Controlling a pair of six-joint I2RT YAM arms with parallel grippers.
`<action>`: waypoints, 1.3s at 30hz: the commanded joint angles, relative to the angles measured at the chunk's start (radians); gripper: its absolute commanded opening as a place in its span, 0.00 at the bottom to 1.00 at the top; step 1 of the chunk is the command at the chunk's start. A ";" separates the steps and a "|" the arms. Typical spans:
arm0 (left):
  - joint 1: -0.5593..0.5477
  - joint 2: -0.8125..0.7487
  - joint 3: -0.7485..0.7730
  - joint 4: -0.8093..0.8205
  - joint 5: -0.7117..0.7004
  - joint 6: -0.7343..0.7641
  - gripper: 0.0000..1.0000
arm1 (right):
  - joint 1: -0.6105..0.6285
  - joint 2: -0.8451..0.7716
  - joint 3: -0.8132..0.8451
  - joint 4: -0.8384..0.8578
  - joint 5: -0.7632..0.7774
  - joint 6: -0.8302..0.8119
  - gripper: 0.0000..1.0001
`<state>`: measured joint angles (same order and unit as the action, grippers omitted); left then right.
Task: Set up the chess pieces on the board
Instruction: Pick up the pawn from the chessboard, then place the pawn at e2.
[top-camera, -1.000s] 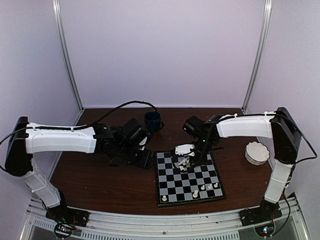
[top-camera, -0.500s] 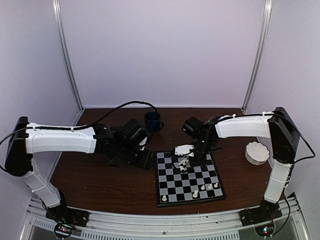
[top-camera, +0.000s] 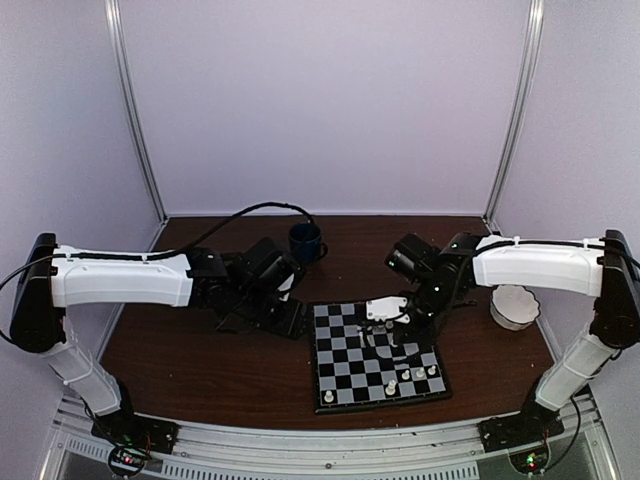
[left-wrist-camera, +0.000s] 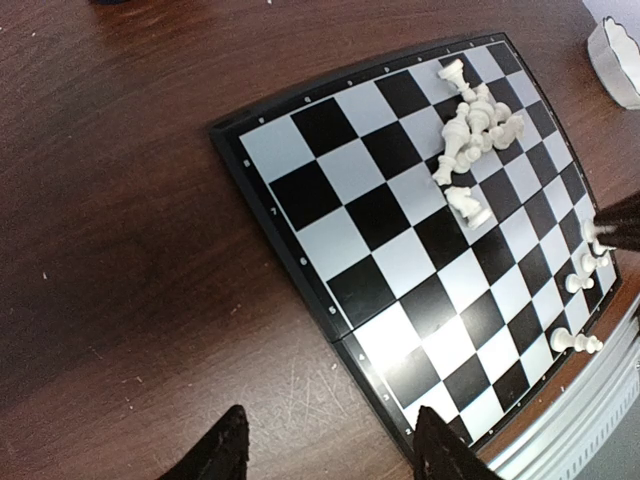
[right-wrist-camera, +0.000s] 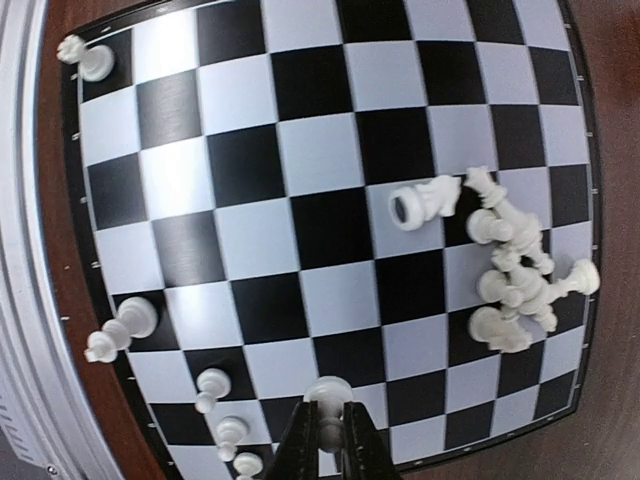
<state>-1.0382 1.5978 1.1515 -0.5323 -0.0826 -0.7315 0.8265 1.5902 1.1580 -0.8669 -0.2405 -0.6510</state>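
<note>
Left end effector (left-wrist-camera: 330, 442) spread wide, right end effector (right-wrist-camera: 327, 420) pinched on chess piece (right-wrist-camera: 326, 388), arms outstretched

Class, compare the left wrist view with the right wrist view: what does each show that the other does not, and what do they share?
Left wrist only: the bowl and the open left claw. Right wrist only: a lone piece at a board corner, and a clear look at the right claw shut on a held piece. Both: the board and the heap of pieces lying on it.
</note>
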 joint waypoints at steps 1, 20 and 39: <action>-0.004 0.006 0.018 0.015 0.002 0.012 0.57 | 0.032 -0.058 -0.068 -0.023 -0.080 -0.003 0.07; -0.005 0.024 0.036 0.005 0.004 0.015 0.57 | 0.090 0.010 -0.109 0.025 -0.123 -0.034 0.08; -0.005 0.050 0.060 -0.008 0.014 0.032 0.57 | 0.118 0.072 -0.089 0.050 -0.092 -0.032 0.09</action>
<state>-1.0382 1.6402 1.1870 -0.5484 -0.0753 -0.7155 0.9344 1.6508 1.0538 -0.8341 -0.3546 -0.6777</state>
